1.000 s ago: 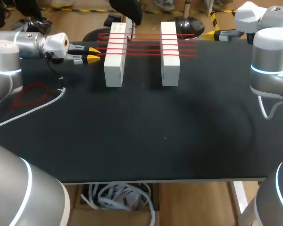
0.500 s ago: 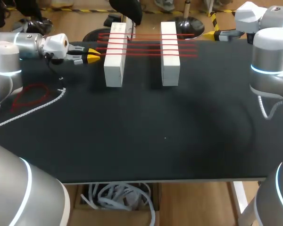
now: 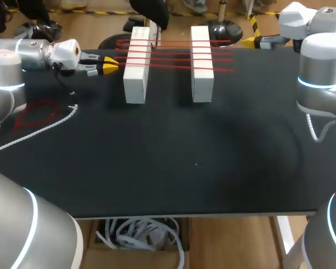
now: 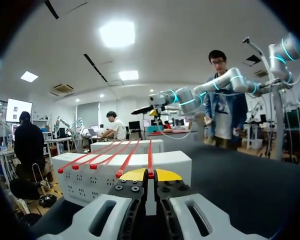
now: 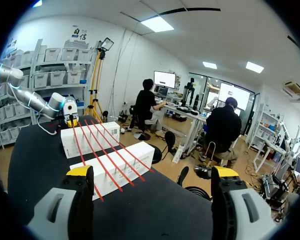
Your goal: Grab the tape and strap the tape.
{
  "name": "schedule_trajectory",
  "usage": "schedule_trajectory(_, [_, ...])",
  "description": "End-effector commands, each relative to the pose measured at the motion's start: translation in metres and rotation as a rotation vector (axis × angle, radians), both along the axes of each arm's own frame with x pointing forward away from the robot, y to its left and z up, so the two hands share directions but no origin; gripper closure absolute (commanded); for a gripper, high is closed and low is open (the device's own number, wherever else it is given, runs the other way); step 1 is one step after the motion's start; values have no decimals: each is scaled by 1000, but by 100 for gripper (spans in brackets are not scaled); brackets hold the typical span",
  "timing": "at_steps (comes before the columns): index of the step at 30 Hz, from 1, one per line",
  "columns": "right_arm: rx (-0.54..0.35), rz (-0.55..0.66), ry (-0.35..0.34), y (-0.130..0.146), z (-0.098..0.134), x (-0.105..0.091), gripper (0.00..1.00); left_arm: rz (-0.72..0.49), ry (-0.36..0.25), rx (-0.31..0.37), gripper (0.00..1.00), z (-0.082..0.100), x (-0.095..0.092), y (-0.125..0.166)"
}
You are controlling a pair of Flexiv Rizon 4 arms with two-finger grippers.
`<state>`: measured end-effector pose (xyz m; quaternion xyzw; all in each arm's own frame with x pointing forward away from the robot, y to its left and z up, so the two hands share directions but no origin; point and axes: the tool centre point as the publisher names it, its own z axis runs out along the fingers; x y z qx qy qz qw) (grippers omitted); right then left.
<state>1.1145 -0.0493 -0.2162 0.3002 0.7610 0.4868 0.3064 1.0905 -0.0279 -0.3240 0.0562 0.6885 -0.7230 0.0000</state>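
Tape (image 4: 150, 157), strung over two white blocks (image 3: 135, 78), seems light, thin and stretchy, best held by its end; left gripper (image 4: 150, 175) pinches one strand-end, right gripper (image 5: 152, 172) gapes empty.

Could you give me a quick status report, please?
Left gripper shut on red tape, beside left white block. Right gripper open, empty, set back. Nothing in the way.
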Motion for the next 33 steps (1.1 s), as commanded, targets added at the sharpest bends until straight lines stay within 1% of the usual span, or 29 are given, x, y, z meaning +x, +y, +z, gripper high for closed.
schedule_trajectory(1, [1,0,-1,0,0,0,0,6,6,-32,100,5,-2,2])
schedule_trajectory(9, [1,0,-1,0,0,0,0,10,19,-136,100,24,-13,2])
schedule_trajectory(13, [1,0,-1,0,0,0,0,-23,48,-165,100,33,-18,3])
schedule_trajectory(17, [1,0,-1,0,0,0,0,-30,77,-184,100,41,-21,6])
schedule_trajectory(22, [1,0,-1,0,0,0,0,-49,92,-191,100,55,-22,8])
schedule_trajectory(24, [1,0,-1,0,0,0,0,-58,80,-190,100,62,-21,8])
schedule_trajectory(25, [1,0,-1,0,0,0,0,-68,96,-184,100,64,-21,8])
schedule_trajectory(26, [1,0,-1,0,0,0,0,-88,96,-174,100,67,-20,9])
schedule_trajectory(33, [1,0,-1,0,0,0,0,-88,96,-174,100,67,-20,9])
